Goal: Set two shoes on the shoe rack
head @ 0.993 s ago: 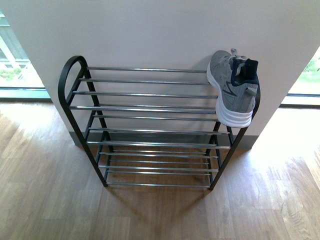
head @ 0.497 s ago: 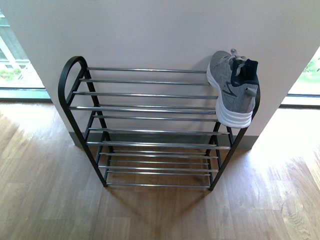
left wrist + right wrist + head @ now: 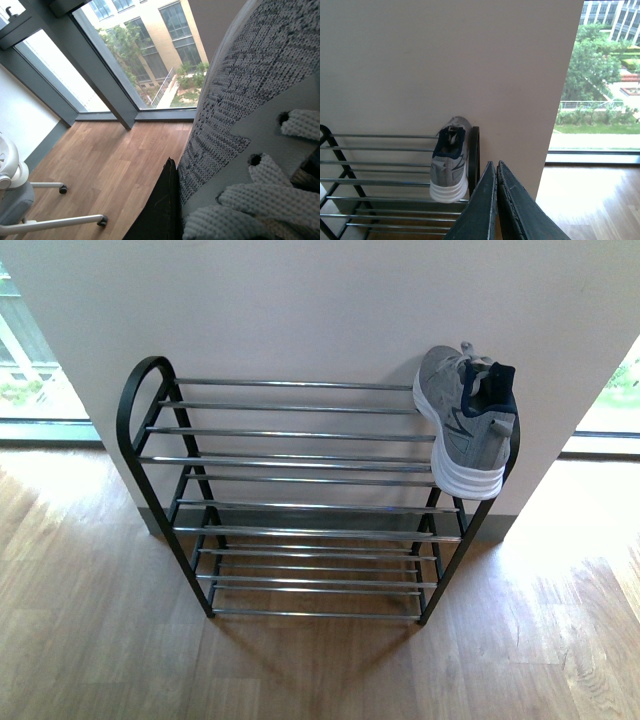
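Halfway there: one grey knit sneaker (image 3: 468, 425) parked at the right end of the shoe rack's (image 3: 290, 459) top tier, toe to the wall (image 3: 300, 310), heel overhanging the front; right gripper (image 3: 496, 167) pinched closed on nothing, back from the rack. Second grey sneaker (image 3: 235, 100) filling the left wrist view, seemingly clamped by the left gripper (image 3: 170, 197), with only one black finger (image 3: 159, 216) in sight. Next, by the look of it: carry across to the free bars beside the first shoe and set down sole-first, level across several bars.
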Tool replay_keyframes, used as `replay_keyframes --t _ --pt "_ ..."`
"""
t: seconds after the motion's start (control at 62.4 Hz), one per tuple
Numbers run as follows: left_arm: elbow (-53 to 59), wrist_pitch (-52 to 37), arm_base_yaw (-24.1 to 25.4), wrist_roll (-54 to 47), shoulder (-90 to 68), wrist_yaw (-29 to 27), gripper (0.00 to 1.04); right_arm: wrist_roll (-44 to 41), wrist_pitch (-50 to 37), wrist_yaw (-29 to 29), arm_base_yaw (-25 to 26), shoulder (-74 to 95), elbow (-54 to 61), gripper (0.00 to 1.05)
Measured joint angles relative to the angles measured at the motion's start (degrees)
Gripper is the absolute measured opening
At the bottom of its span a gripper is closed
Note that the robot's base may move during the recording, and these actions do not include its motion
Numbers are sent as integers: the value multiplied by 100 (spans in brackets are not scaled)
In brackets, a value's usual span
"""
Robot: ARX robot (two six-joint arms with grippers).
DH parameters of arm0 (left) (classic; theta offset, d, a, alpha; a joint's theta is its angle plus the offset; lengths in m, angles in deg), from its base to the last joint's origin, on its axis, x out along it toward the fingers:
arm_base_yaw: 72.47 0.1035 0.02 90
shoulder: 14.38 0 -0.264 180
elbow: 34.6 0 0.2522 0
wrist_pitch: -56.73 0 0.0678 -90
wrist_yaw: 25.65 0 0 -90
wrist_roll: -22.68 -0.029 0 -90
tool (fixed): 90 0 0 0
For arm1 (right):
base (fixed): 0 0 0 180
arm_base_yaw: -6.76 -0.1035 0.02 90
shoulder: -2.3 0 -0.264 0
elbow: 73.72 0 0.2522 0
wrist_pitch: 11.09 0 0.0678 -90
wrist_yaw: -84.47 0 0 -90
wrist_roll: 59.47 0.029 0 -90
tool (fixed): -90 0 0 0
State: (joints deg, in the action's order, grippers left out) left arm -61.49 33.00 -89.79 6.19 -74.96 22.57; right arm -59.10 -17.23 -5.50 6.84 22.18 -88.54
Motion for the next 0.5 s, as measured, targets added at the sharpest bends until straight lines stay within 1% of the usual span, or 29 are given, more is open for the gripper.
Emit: replay_keyframes --t 0.497 --pt "0 0 0 0 0 0 2 0 861 0 0 -868 0 1"
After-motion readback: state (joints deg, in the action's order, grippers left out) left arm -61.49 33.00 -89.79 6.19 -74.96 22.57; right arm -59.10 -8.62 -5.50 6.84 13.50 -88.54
